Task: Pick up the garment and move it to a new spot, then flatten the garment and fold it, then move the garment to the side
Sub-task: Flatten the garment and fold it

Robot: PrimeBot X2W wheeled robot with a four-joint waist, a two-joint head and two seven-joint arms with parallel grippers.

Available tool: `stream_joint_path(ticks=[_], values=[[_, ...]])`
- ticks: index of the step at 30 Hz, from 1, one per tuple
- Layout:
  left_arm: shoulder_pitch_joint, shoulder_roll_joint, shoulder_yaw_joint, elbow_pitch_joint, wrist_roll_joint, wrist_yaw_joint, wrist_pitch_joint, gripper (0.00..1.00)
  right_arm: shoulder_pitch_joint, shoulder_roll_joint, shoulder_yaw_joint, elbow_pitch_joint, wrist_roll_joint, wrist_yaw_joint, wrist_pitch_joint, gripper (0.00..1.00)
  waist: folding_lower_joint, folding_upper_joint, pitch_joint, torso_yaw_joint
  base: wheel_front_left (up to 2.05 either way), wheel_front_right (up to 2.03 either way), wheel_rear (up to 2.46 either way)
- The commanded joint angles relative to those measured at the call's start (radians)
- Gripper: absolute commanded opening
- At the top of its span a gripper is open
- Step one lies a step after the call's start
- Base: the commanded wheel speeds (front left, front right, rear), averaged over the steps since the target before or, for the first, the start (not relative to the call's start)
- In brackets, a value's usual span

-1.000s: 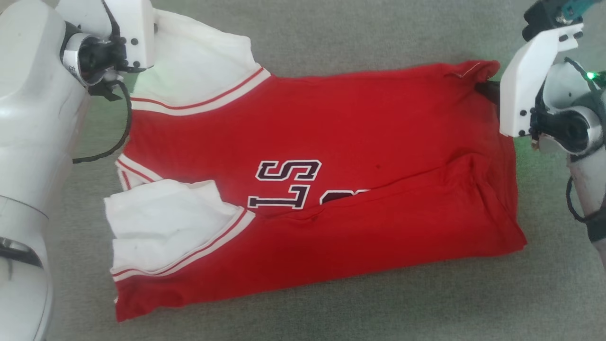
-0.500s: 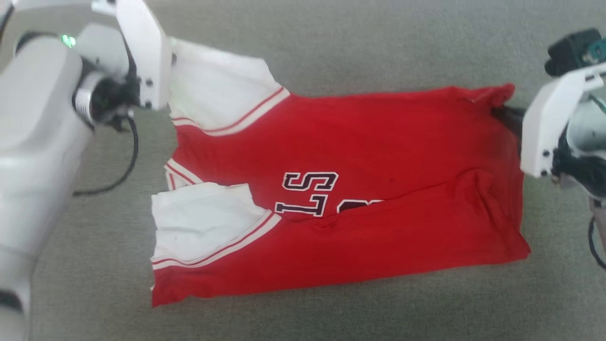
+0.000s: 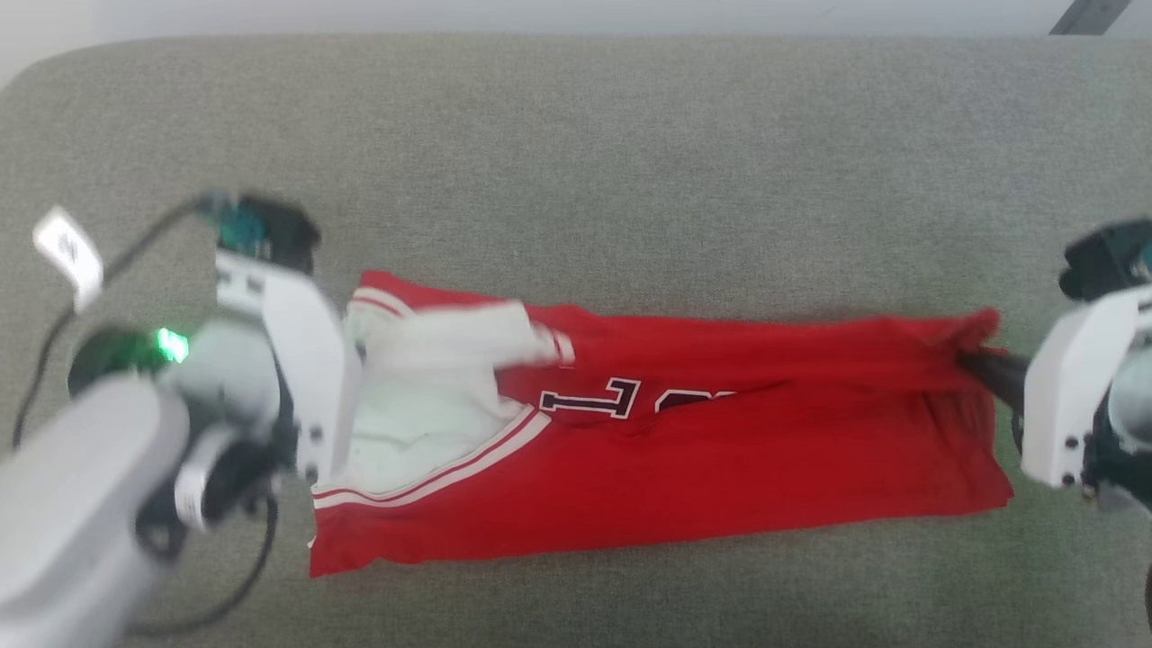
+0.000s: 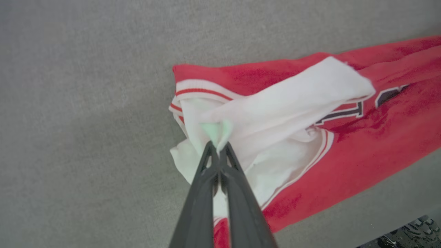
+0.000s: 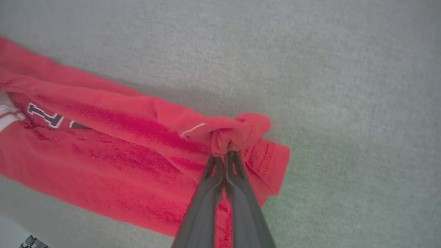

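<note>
left hand [image 4: 217, 146] pinching garment [image 4: 344, 155] white panel [image 4: 275, 113], right hand [image 5: 225, 154] pinching red corner [image 5: 241, 132]

Left tool [image 4: 217, 146], jaws tight on a white fold of the garment [image 4: 361, 148], above a grey fabric surface [image 4: 86, 120].

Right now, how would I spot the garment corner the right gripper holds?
On the grey surface, find the red garment. At its all-red end, the right gripper pinches a bunched corner. Unlike the flat hem beside it, it is balled up, with a short white line.
</note>
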Motion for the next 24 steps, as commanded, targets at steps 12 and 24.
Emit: stream_joint_path(ticks=[12,24], values=[[0.230,-0.027,0.000,0.023,-0.083,0.030,-0.106,0.44,0.070,0.086,-0.008,0.102,-0.022,-0.001,0.001,1.00,0.0000,0.0000,-0.023,-0.005,0.00,0.00,0.00],[0.294,-0.041,0.053,0.071,-0.074,-0.038,-0.301,1.00,0.113,0.109,-0.026,0.068,-0.020,-0.001,-0.017,1.00,0.0000,0.0000,-0.113,-0.004,0.00,0.00,0.00]])
